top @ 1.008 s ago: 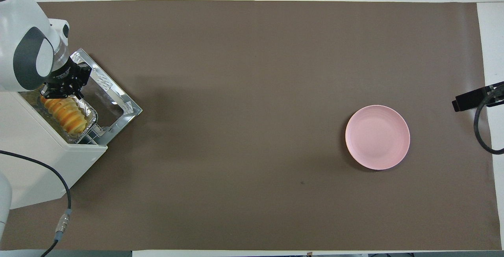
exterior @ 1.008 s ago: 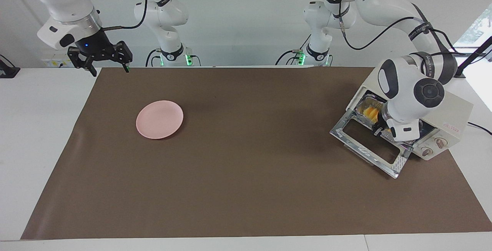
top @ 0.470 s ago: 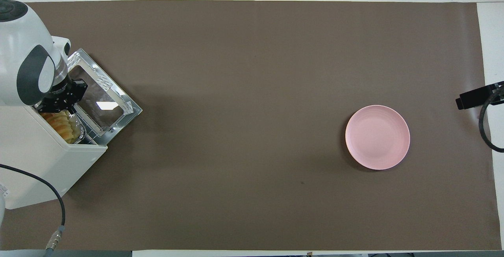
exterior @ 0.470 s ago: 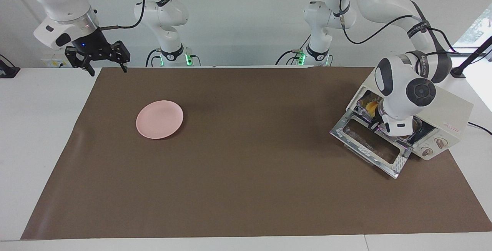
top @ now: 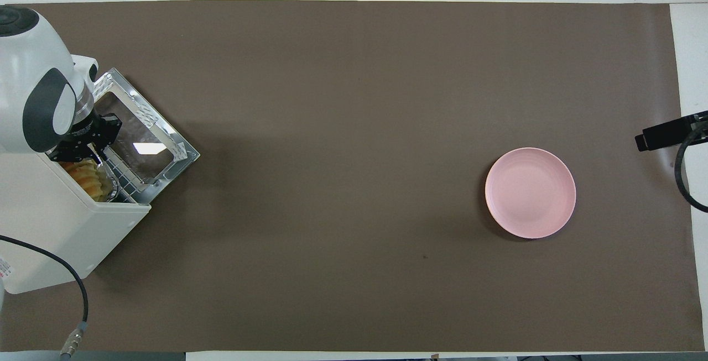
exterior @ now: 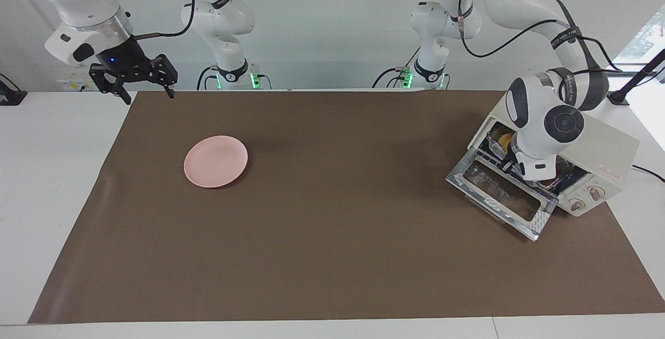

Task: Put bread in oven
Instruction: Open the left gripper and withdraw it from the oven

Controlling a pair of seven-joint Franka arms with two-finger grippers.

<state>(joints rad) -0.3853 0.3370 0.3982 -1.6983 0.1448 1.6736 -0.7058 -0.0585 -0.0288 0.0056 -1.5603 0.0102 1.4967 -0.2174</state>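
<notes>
The cream-white oven [exterior: 602,154] stands at the left arm's end of the table with its glass door [exterior: 500,193] dropped open. The yellow-orange bread [top: 88,179] lies in a foil tray [top: 109,185] on the rack, mostly inside the oven; only a part of it shows at the mouth, also in the facing view [exterior: 501,135]. My left gripper [top: 82,150] is at the oven's mouth, over the inner edge of the door, against the tray's end. My right gripper [exterior: 149,97] is open and empty, held up over the table at the right arm's end.
A round pink plate [exterior: 215,161] lies empty on the brown mat [exterior: 332,256] toward the right arm's end. The oven's cable [top: 83,300] trails off the table near the robots. The right gripper's tip [top: 661,135] shows at the overhead view's edge.
The foil tray with the bread has slid from the door's edge deeper into the oven, and my left gripper followed it to the mouth. My right gripper hardly moved.
</notes>
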